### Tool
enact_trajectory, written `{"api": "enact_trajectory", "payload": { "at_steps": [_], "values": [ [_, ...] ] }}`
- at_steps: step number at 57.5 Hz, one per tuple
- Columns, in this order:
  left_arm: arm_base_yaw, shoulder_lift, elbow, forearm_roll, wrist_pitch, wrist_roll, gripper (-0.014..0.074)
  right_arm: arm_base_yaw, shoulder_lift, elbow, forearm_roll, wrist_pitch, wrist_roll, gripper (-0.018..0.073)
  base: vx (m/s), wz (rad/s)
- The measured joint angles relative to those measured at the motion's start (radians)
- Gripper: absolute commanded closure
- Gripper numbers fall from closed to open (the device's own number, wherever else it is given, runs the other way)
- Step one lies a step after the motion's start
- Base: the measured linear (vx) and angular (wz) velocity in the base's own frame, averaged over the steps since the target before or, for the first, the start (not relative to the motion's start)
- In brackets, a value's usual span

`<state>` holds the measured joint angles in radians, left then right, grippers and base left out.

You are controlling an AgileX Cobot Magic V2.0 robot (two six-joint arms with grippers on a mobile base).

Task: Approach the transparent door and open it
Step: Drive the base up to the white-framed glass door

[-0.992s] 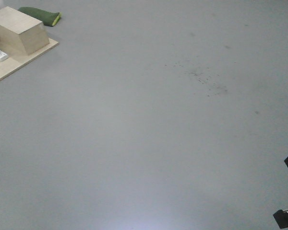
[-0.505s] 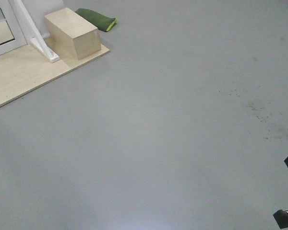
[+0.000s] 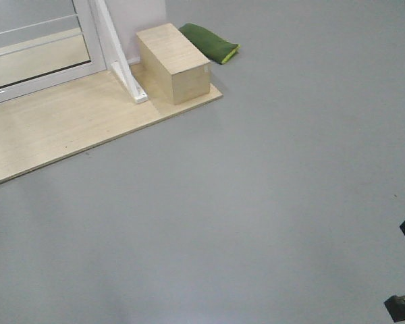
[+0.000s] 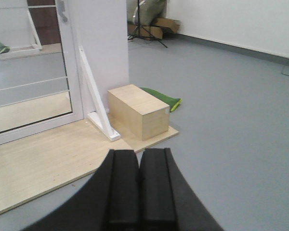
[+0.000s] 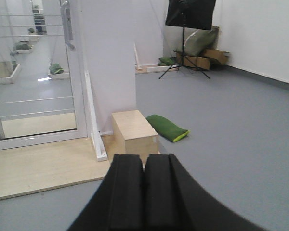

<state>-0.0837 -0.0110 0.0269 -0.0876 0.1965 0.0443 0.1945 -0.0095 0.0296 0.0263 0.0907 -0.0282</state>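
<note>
The white-framed clear-glass sliding door (image 5: 36, 82) stands well apart, ahead-left. Black left gripper (image 4: 138, 166) and right gripper (image 5: 144, 168) are clenched empty, presumably stowed for approach.

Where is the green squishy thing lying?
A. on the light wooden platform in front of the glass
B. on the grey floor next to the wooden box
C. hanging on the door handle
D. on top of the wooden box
B: the green cushion lies flat on the grey floor right beside the wooden box, off the edge of the wooden platform.
</note>
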Motion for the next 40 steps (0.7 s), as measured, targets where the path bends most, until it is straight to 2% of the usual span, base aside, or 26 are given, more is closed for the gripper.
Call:
{"api": "enact_trajectory", "payload": {
  "at_steps": [40],
  "values": [
    [0.0,0.0,0.0,0.0,0.0,0.0,0.0602,0.0,0.0,0.0,0.0,0.0,0.0,0.0562,0.55,0.55]
  ]
}}
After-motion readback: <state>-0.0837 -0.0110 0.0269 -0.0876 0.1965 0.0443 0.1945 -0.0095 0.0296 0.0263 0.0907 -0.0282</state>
